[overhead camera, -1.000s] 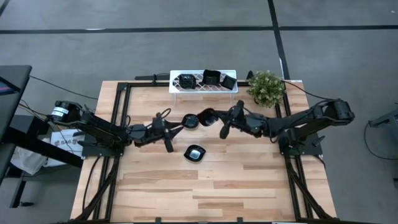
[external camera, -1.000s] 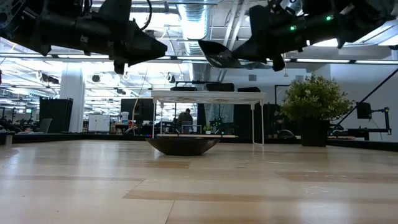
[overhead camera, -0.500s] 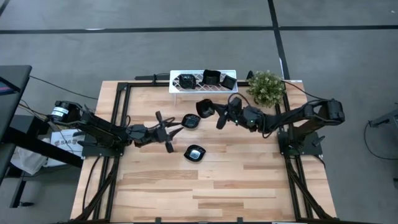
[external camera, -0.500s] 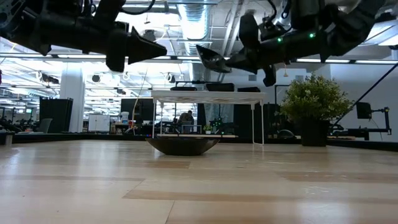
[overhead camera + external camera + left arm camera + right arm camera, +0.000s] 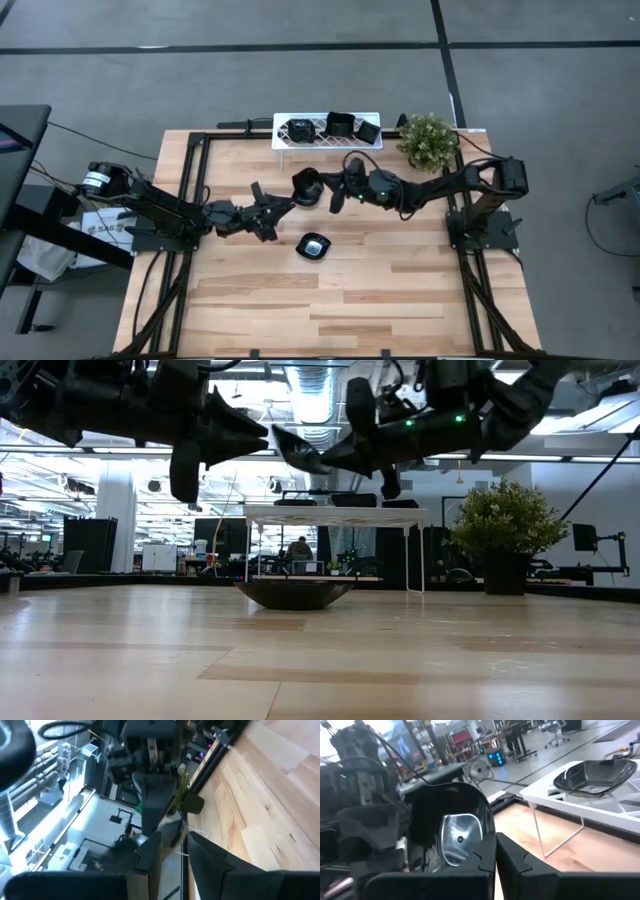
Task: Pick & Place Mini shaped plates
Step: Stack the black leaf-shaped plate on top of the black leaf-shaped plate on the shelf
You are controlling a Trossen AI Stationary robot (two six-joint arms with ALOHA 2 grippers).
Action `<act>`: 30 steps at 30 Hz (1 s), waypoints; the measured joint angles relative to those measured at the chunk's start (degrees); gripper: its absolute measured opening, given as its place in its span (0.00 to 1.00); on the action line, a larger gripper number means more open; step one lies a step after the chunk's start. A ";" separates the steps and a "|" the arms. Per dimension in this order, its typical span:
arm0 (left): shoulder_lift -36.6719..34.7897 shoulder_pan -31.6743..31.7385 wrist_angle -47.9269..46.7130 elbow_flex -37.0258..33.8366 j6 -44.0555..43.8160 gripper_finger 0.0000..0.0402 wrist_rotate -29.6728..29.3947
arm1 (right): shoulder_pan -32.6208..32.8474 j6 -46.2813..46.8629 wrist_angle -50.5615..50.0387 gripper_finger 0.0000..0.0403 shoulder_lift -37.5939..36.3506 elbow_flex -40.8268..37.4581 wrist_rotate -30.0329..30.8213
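On the white lattice rack [image 5: 327,131] at the counter's [image 5: 400,300] far edge sit three glossy black mini plates [image 5: 339,125]. Mid-counter, the right gripper [image 5: 325,189] is clamped on one glossy black plate [image 5: 306,187]; the left gripper [image 5: 270,207], apart, faces it. Two more black plates lie near centre.

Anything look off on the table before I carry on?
Nothing looks spilled or damaged. Two plates sit flat on the table, three more rest on the white rack, and the plant stands upright. The right end effector holds a plate tilted in mid-air, close to the left end effector.
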 joint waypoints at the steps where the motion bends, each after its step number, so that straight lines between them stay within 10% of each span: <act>1: 0.00 -0.02 -0.01 0.00 0.04 0.24 0.02 | -0.02 -0.02 -1.06 0.00 0.31 0.72 -0.26; 12: 0.00 -0.77 0.02 0.00 -2.26 0.24 -2.80 | -0.02 -1.49 -6.20 0.00 0.92 3.68 -0.40; 30: 0.00 5.24 4.08 0.00 -65.68 0.24 -12.26 | 0.27 -10.84 -0.72 0.00 0.92 3.69 12.42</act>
